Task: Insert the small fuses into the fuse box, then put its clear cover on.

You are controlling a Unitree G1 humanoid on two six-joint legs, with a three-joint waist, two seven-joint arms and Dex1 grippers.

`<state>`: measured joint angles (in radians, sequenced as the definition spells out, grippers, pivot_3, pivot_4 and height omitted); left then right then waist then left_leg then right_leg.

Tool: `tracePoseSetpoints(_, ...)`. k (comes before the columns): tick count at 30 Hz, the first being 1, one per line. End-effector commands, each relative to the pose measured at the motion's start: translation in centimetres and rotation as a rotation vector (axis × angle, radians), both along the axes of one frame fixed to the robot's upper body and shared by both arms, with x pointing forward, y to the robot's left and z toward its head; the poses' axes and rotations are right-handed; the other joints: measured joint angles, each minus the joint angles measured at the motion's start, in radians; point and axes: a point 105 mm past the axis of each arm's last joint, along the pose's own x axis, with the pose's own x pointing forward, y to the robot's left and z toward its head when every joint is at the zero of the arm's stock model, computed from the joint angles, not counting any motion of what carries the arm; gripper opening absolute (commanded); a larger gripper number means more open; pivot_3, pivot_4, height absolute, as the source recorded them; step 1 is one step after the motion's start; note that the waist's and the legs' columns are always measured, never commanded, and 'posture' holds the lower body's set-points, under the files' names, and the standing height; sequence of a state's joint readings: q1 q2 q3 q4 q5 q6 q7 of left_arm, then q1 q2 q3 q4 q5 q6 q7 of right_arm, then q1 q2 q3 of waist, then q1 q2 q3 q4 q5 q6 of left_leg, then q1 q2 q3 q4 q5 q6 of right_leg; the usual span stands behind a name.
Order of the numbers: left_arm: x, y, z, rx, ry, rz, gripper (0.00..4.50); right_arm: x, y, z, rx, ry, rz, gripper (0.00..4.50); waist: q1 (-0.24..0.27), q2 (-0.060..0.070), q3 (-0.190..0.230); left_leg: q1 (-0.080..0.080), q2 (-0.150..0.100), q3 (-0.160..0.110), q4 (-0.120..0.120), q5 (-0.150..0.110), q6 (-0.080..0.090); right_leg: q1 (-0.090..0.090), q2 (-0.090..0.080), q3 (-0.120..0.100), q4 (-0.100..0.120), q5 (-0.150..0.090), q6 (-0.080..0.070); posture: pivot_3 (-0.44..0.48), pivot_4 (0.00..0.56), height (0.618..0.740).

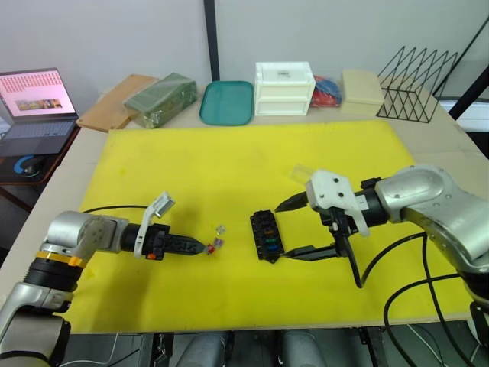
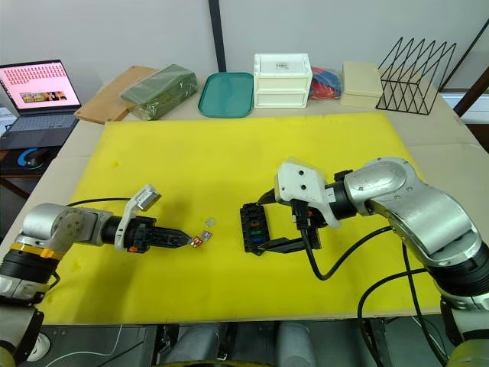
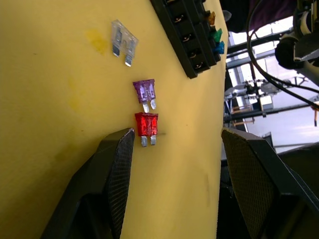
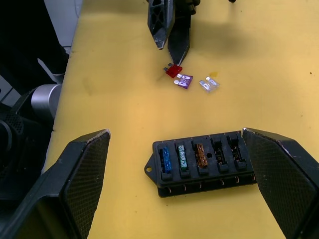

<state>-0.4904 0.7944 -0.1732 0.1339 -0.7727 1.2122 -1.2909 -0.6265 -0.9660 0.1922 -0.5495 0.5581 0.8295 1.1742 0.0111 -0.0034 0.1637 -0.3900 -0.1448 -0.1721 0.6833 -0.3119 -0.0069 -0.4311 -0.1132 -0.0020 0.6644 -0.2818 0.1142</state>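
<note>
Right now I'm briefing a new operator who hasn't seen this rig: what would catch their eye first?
The black fuse box in the middle of the yellow mat, three coloured fuses already seated, with the open right gripper straddling it. Just to its left lie three loose fuses, red, purple and clear, with the open left gripper at the red one.

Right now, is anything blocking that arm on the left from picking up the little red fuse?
Nothing visible does. The left end effector is open with the red fuse lying between its fingers on the yellow mat. The purple fuse lies just beyond it, not in between.
</note>
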Motion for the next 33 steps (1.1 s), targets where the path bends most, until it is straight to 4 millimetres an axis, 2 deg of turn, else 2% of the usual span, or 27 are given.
tracePoseSetpoints(1, -0.5, -0.3, -0.4, 0.006, 0.010, -0.030, 2.93, -0.3, 0.1, 0.4, -0.008, -0.038, 0.016, 4.50, 0.000, 0.000, 0.000, 0.000, 0.000, 0.000, 0.000, 0.000, 0.000, 0.000, 0.000, 0.000, 0.000, 0.000, 0.000, 0.000, 0.150, 0.740)
tracePoseSetpoints(9, -0.6, -0.2, -1.0, 0.022, 0.011, -0.030, 2.93, -0.1, 0.2, 0.3, -0.010, -0.044, 0.010, 4.50, 0.000, 0.000, 0.000, 0.000, 0.000, 0.000, 0.000, 0.000, 0.000, 0.000, 0.000, 0.000, 0.000, 0.000, 0.000, 0.000, 0.150, 0.740)
tracePoseSetpoints(11, -0.6, -0.1, -1.2, 0.030, 0.010, -0.026, 2.54, -0.1, 0.2, 0.3, -0.009, -0.044, 0.009, 4.50, -0.001, 0.000, 0.000, 0.000, 0.000, 0.000, 0.000, 0.000, 0.000, 0.000, 0.000, 0.000, 0.000, 0.000, 0.000, 0.000, 0.150, 0.740)
tracePoseSetpoints(14, -0.5, -0.1, -1.4, 0.034, 0.013, -0.014, 1.72, -0.1, 0.2, 0.2, -0.009, -0.046, 0.009, 4.50, -0.001, 0.000, 0.000, 0.000, 0.000, 0.000, 0.000, 0.000, 0.000, 0.000, 0.000, 0.000, 0.000, 0.000, 0.000, 0.000, 0.150, 0.740)
tracePoseSetpoints(33, -0.1, 0.2, -2.1, 0.050, 0.020, 0.028, 1.72, 0.1, 0.3, -0.1, -0.021, -0.065, 0.013, 4.50, 0.000, 0.000, 0.000, 0.000, 0.000, 0.000, 0.000, 0.000, 0.000, 0.000, 0.000, 0.000, 0.000, 0.000, 0.000, 0.000, 0.150, 0.740)
